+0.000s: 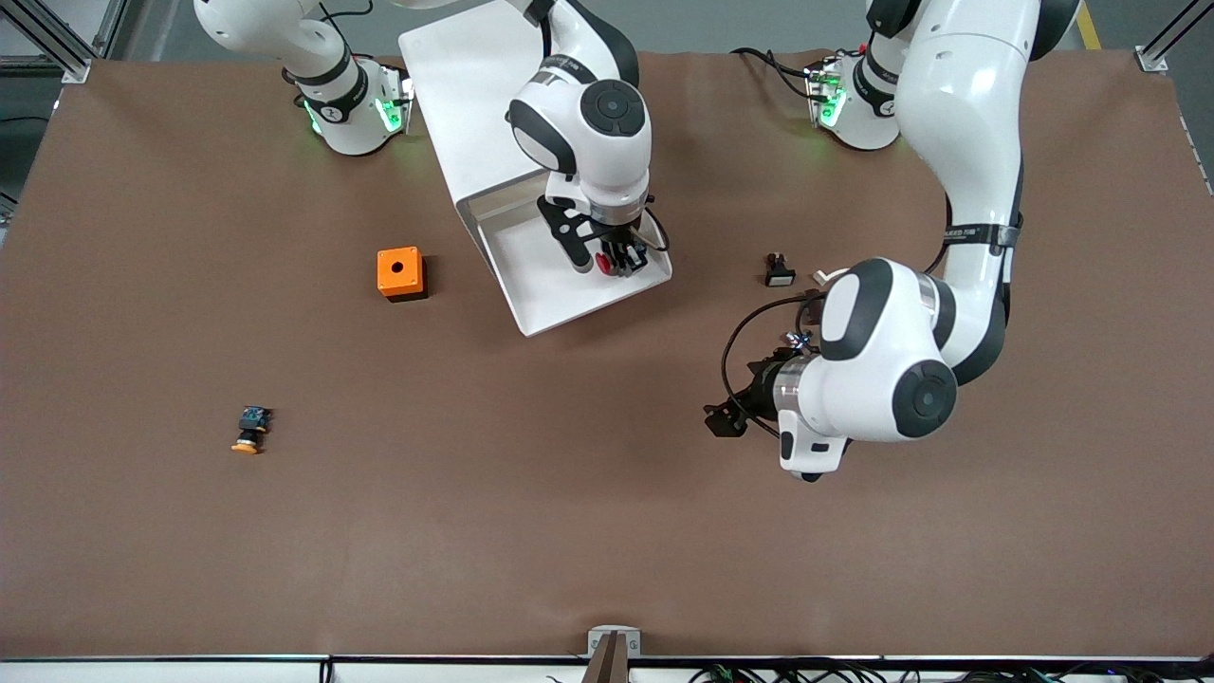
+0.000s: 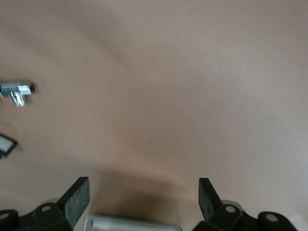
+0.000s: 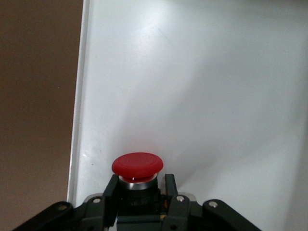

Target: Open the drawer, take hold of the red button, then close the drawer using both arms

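No writing can be read on anything. At upper centre of the front view the right gripper (image 1: 615, 263) is down in the pulled-out white drawer (image 1: 550, 285), its fingers (image 3: 169, 188) closing on the red-capped button (image 3: 137, 166) between them. The left gripper (image 1: 725, 418) hangs released, jaws wide apart, over bare table (image 1: 531, 493) at centre right.

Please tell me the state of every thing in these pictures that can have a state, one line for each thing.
drawer: pulled open.
red button: in the drawer, not yet gripped.
right gripper: inside the drawer, closing on the red button.
left gripper: open, holding nothing, over bare table.
orange-capped button: lying on its side on the table.
black button with a white face: on the table, untouched.
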Controlling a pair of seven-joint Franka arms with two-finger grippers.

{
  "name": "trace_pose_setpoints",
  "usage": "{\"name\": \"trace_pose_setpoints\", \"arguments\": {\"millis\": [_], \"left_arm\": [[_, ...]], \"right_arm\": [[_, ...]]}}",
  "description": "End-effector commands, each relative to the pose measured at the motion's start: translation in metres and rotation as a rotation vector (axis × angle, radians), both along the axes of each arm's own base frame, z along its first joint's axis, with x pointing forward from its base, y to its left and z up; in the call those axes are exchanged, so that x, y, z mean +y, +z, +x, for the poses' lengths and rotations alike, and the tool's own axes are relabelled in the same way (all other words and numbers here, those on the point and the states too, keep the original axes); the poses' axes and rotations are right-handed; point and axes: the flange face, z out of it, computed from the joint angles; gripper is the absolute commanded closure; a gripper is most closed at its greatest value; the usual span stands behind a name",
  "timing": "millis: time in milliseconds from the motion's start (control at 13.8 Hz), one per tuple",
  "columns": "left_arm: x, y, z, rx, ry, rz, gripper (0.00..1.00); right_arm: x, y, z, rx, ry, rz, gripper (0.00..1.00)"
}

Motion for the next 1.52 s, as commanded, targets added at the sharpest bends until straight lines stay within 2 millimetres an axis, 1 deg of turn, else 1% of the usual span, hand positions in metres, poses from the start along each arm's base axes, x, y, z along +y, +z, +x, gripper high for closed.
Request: {"name": "trace_pose_setpoints", "arguments": {"millis": [0, 144, 217, 361, 433, 506, 578, 722, 795, 867, 939, 1084, 1156, 1300, 1373, 1445], "left_arm": [[-0.03, 0.011, -0.015, -0.116, -0.101, 0.1, 0.01], [-0.049, 0.012, -0.022, -0.187, -0.15, 0.156, 0.01], [-0.06, 0.009, -0.026, -0.228, -0.174, 0.177, 0.01], [-0.067, 0.009, -0.026, -0.27, -0.174, 0.178, 0.01], [-0.072, 0.007, -0.028, -0.27, -0.179, 0.177, 0.01], [-0.075, 0.005, -0.03, -0.27, -0.184, 0.177, 0.01], [-0.076, 0.005, -0.03, -0.269, -0.186, 0.175, 0.0], [-0.077, 0.003, -0.032, -0.264, -0.189, 0.175, 0.0], [-0.079, 0.002, -0.033, -0.261, -0.192, 0.173, 0.0], [-0.085, 0.001, -0.037, -0.261, -0.199, 0.17, 0.0], [-0.089, -0.002, -0.039, -0.258, -0.204, 0.172, 0.0], [-0.095, -0.008, -0.045, -0.251, -0.212, 0.175, 0.0], [-0.103, -0.017, -0.051, -0.25, -0.203, 0.177, 0.0], [-0.116, -0.031, -0.063, -0.252, -0.188, 0.179, 0.0], [-0.125, -0.035, -0.072, -0.249, -0.198, 0.18, 0.0], [-0.131, -0.038, -0.077, -0.245, -0.202, 0.182, 0.0]], "right_arm": [[0.006, 0.002, 0.001, -0.004, -0.01, 0.005, 1.0], [0.0, 0.014, 0.017, -0.012, -0.016, 0.018, 1.0], [-0.005, 0.022, 0.026, -0.006, -0.001, 0.026, 1.0], [-0.021, 0.05, 0.049, 0.047, 0.061, 0.036, 1.0], [-0.035, 0.062, 0.062, 0.067, 0.107, 0.027, 1.0], [-0.049, 0.067, 0.072, 0.077, 0.161, 0.019, 1.0], [-0.068, 0.075, 0.085, 0.08, 0.236, 0.02, 1.0], [-0.113, 0.077, 0.119, 0.085, 0.388, 0.015, 1.0], [-0.142, 0.076, 0.14, 0.085, 0.456, 0.023, 1.0], [-0.167, 0.072, 0.156, 0.084, 0.52, 0.024, 1.0], [-0.194, 0.064, 0.172, 0.075, 0.586, 0.015, 1.0], [-0.243, 0.036, 0.192, 0.039, 0.7, 0.017, 1.0], [-0.266, 0.026, 0.2, 0.02, 0.75, 0.02, 1.0], [-0.316, -0.006, 0.211, -0.011, 0.855, 0.019, 1.0], [-0.339, -0.02, 0.214, -0.025, 0.901, 0.015, 1.0], [-0.369, -0.033, 0.22, -0.044, 0.95, 0.008, 1.0]]}}
